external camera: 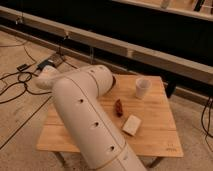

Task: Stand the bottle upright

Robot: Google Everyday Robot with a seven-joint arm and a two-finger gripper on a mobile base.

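Note:
The bottle (132, 124) lies on its side on the wooden table (155, 137), right of centre toward the front, and looks like a short pale shape. My big white arm (85, 115) rises from the bottom of the camera view and bends left over the table's left half. Its far end (44, 78) hangs past the table's back left corner. The gripper is hidden, so nothing shows between its fingers. The arm passes left of the bottle without touching it.
A white cup (142, 87) stands upright at the back right of the table. A small dark red-brown object (118, 106) lies just behind the bottle. Cables (15, 85) trail on the floor to the left, and a long dark bench (150, 40) runs behind.

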